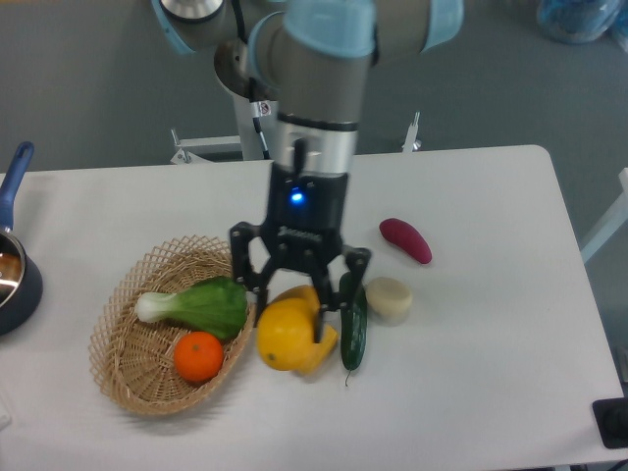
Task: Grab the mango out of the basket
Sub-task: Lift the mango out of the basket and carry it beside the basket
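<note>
i see the gripper (290, 319) closed on the mango (285, 335), lifted right of the basket (118, 368); the orange (198, 356) and bok choy (201, 304) lie inside.

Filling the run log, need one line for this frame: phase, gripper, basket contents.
phase: mango lifted clear | gripper: shut on mango, right of basket | in basket: orange, leafy green
</note>
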Controlling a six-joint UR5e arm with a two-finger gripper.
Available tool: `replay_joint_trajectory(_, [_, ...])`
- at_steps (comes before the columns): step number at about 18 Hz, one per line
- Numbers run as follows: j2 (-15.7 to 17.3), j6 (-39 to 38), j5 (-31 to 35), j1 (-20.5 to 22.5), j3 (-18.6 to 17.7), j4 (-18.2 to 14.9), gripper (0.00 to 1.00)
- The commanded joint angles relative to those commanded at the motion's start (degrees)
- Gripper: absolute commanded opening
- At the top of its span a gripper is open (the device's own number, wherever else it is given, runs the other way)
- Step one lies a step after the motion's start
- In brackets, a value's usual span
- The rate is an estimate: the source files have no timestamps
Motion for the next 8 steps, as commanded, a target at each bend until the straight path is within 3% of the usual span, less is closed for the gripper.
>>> replay_joint_trajectory(8, [-0.1, 1.9, -0.6, 3.8, 0.0, 0.0, 0.22])
